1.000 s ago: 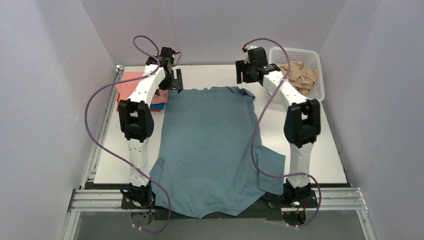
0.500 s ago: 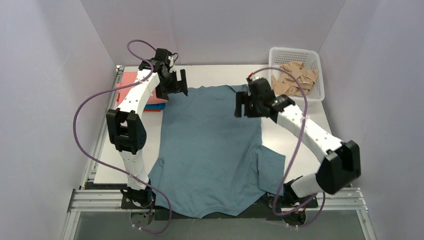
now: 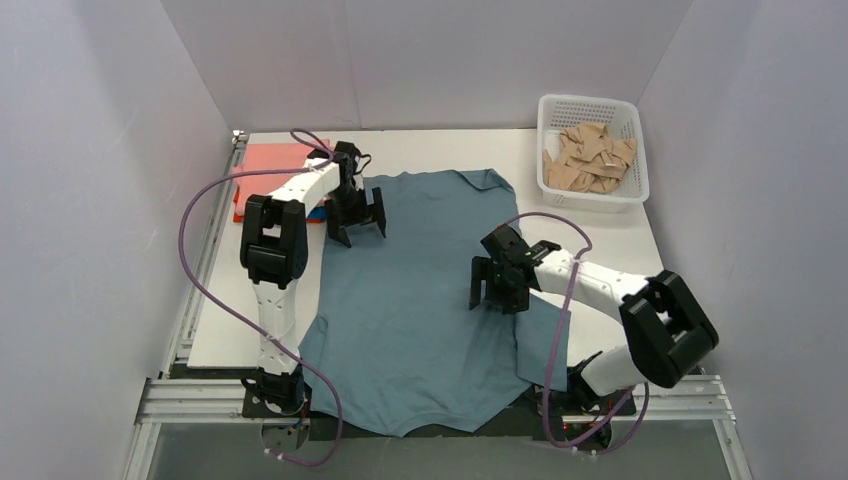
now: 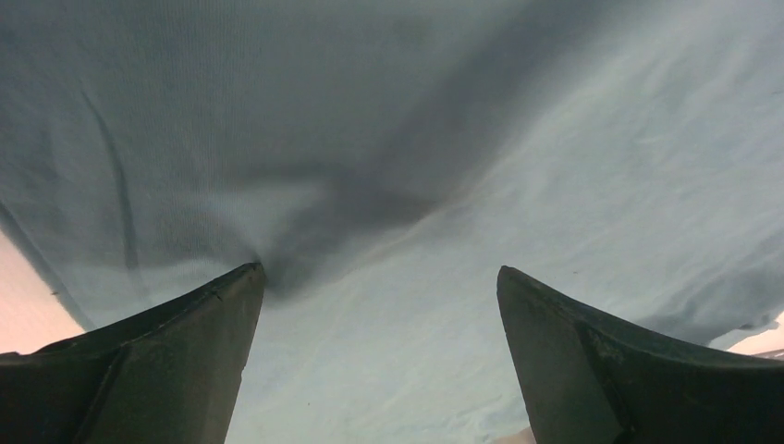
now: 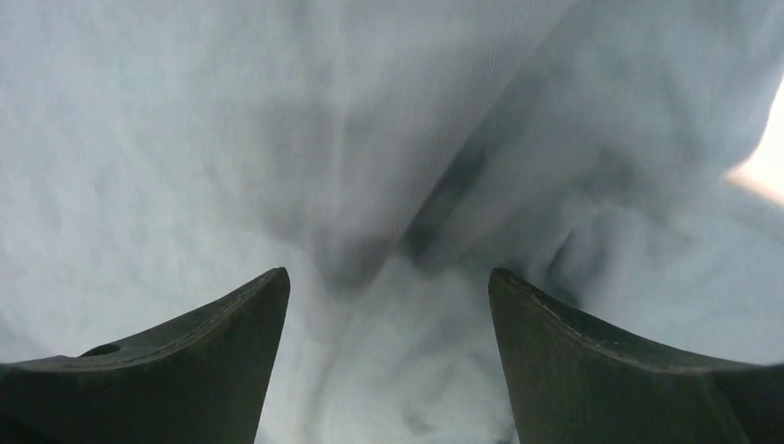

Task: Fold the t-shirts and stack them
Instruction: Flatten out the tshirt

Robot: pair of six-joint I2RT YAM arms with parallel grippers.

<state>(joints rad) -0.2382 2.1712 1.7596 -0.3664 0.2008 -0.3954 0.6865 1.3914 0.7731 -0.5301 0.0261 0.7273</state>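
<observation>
A dusty grey-blue t-shirt (image 3: 420, 290) lies spread flat on the white table, its collar end hanging over the near edge. My left gripper (image 3: 357, 222) is open, low over the shirt's far left part; the cloth (image 4: 388, 185) fills its view between the fingers (image 4: 185, 351). My right gripper (image 3: 497, 290) is open, low over the shirt's right side near the sleeve; wrinkled cloth (image 5: 388, 185) fills its view. A stack of folded shirts, salmon-pink (image 3: 275, 160) on top with blue and orange-red edges below, sits at the far left.
A white basket (image 3: 592, 105) holding tan pieces stands at the far right corner. White walls enclose the table on three sides. Purple cables loop from both arms.
Both grippers have come down from the shirt's far edge. The left moved a little nearer onto the cloth; the right swung well toward the near side, to the shirt's right edge.
</observation>
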